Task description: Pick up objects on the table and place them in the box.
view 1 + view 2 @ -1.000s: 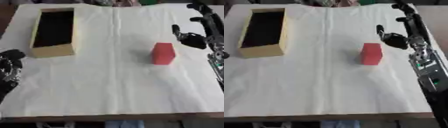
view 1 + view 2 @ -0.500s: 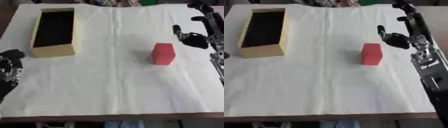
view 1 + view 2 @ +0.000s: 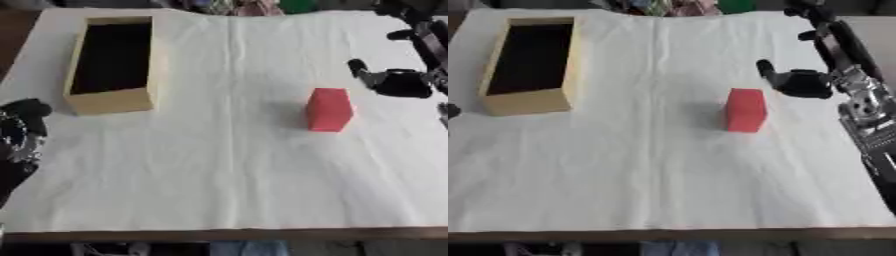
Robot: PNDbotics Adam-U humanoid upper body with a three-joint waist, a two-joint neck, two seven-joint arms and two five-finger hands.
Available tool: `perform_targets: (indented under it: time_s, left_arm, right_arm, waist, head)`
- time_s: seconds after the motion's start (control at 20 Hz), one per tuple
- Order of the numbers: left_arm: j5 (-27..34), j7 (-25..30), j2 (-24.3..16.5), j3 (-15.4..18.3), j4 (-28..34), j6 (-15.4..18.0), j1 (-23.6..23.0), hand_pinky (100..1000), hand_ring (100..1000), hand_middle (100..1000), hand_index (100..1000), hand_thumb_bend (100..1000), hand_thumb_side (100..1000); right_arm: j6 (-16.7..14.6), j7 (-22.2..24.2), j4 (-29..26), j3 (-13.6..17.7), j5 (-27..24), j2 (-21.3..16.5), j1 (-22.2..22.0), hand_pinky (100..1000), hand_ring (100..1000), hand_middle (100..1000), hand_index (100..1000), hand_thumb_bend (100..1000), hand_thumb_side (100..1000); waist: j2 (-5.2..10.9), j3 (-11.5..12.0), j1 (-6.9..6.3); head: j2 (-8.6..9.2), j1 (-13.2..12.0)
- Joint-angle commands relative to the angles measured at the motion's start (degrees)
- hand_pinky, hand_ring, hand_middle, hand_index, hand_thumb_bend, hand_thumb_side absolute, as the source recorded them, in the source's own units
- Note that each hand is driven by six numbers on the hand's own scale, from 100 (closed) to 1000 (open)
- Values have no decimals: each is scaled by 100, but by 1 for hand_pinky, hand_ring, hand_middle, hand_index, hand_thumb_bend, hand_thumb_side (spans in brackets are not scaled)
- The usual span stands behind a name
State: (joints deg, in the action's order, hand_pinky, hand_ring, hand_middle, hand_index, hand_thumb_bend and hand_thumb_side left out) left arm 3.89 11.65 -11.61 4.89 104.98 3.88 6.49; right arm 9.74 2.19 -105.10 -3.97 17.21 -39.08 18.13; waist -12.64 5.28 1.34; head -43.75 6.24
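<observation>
White cloth (image 3: 227,165) covers the table.

Left eye view:
- Right hand (image 3: 398,82): black, enters from the right edge, one digit pointing toward the middle. Nothing in it; whether the fingers are spread or curled cannot be told.
- Block (image 3: 330,109): red, upright, just beside the right hand on its inner, nearer side. Apart from it, no contact.
- Box (image 3: 112,102): tan walls, dark inside, nothing visible in it. Well apart from the right hand, across the cloth; just beyond the left hand.
- Left hand (image 3: 21,132): at the left edge, idle, holding nothing; finger posture not clear.

Right eye view:
- Right hand (image 3: 798,82): same posture, block (image 3: 745,110) near it and below, a strip of cloth between them.
- Box (image 3: 531,100): far across from the hand, open top up.
- Left hand: only a dark sliver at the left edge.

Step in hand, as judged: approach to the block, grasp not yet made. Next move calls for bringing the right hand down and inward over the block, closing around its sides, then lifting and carrying it across to the box.
</observation>
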Motion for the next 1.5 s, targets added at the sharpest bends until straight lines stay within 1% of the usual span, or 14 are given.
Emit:
perform_targets:
  time_s: [0.05,0.35,0.6,0.9,1.15,1.5]
  left_arm:
    - [-32,5,-137,36,65,5,8,1000,816,688,769,100,238]
    - [-41,7,-158,33,63,6,2,1000,816,688,769,100,238]
    - [-49,15,-169,25,57,3,6,1000,817,688,769,100,238]
    - [-55,21,-174,19,55,2,12,1000,817,688,769,100,239]
    - [-58,21,-176,19,53,0,10,1000,817,688,768,100,239]
    - [-62,19,-178,21,49,-1,5,1000,818,688,768,100,239]
  right_arm:
    - [-6,258,-197,-14,40,-381,50,835,1000,891,1000,352,100]
    - [-3,737,-309,-144,-30,-683,93,840,1000,897,1000,365,100]
    - [38,1073,-324,-265,-105,-836,146,841,1000,900,1000,364,100]
    - [54,1380,-221,-441,-285,-884,185,841,1000,900,1000,350,100]
    - [54,1631,-102,-564,-394,-897,215,842,1000,901,1000,344,125]
    - [52,1814,38,-633,-449,-898,211,842,1000,902,1000,340,142]
  waist:
    - [106,6,9]
    - [113,22,36]
    - [112,38,62]
    - [105,55,79]
    - [107,77,88]
    - [111,81,96]
  head:
    - [-37,-24]
    - [-37,-39]
    - [-37,-58]
    - [-37,-59]
    - [-37,-47]
    - [-37,-43]
